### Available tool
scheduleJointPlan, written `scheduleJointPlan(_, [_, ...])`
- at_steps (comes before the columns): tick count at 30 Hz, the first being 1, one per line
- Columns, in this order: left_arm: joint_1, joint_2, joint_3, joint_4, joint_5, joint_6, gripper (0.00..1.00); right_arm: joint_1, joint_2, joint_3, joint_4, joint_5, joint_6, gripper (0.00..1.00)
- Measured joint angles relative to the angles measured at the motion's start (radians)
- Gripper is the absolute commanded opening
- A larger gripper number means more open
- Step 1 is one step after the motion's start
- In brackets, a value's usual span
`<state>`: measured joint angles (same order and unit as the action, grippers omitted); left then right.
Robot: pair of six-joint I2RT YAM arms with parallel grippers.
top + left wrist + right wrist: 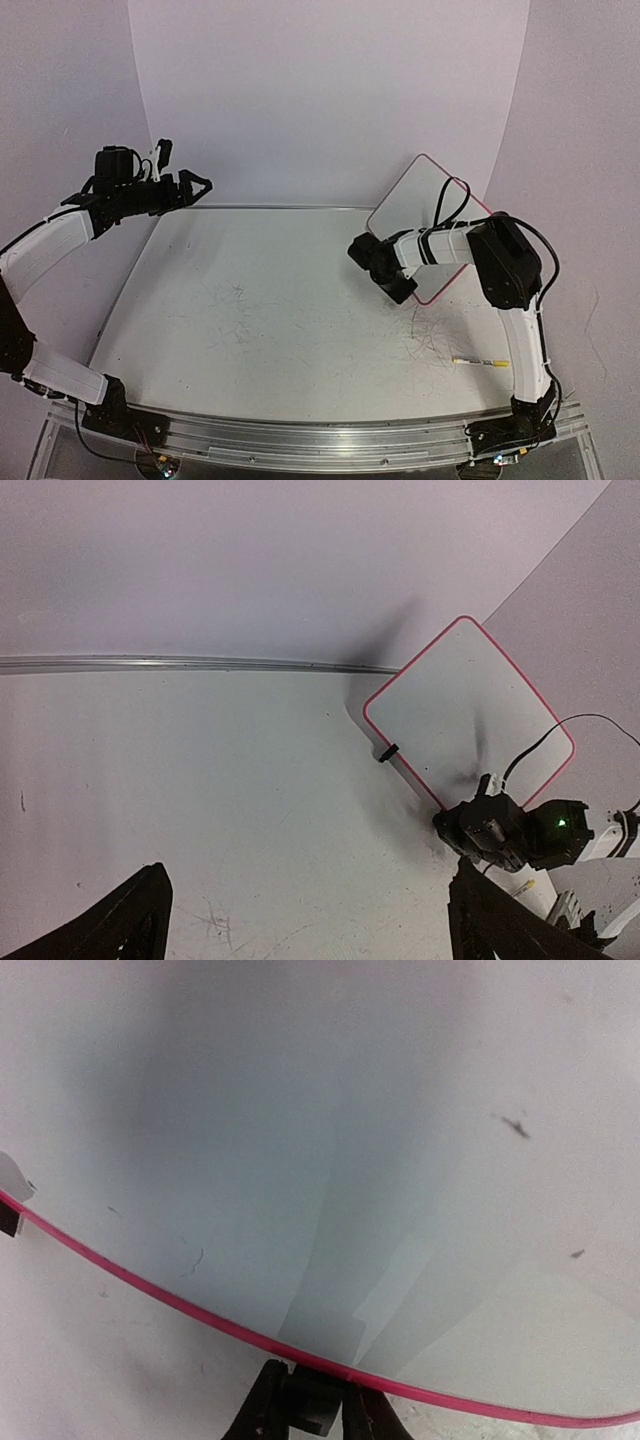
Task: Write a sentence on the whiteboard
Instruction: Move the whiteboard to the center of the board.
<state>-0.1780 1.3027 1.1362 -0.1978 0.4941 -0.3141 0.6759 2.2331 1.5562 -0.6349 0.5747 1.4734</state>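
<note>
Right gripper (404, 288) pinches a small black block at the near edge of the whiteboard (421, 200). In the right wrist view its two dark fingertips (262, 1407) sit close together on either side of this block at the thin pink-red rim, with the gripper (315, 1405) centred on that edge. The whiteboard (465, 695) stands at the far right of the table (270, 310). It is tilted up, with its far corner rising in front of the pale backdrop (320, 90), and it throws a dark shadow onto the table and the backdrop behind it. Its white face (300, 1140) carries only a few small dark specks, and I can make out no writing on it from any view. A small black clip (388, 751) sits on the board's left edge.

Left gripper (196, 184) hangs high over the far left corner of the table, well apart from the board. Its jaws are spread wide and hold nothing, and its own camera shows the two fingers (135, 920) at the bottom corners of that view.

A slim pen (483, 362) with a yellow end lies flat on the table near the right arm, among grey scribble marks (432, 338).
</note>
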Motion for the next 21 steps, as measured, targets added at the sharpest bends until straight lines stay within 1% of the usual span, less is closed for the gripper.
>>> scheduleJointPlan(2, [0.000, 0.001, 0.000, 0.000, 0.000, 0.000, 0.97, -0.001, -0.025, -0.049, 0.059, 0.000, -0.075, 0.00])
scheduleJointPlan(12, [0.000, 0.027, -0.008, 0.007, 0.000, 0.000, 0.97, 0.005, -0.155, -0.314, 0.385, -0.025, -0.417, 0.00])
scheduleJointPlan(17, [0.000, 0.041, -0.015, 0.007, -0.001, 0.001, 0.97, 0.013, -0.227, -0.463, 0.580, -0.077, -0.676, 0.00])
scheduleJointPlan(21, [0.000, 0.043, -0.020, 0.008, -0.011, 0.002, 0.97, 0.032, -0.291, -0.601, 0.772, -0.179, -0.920, 0.00])
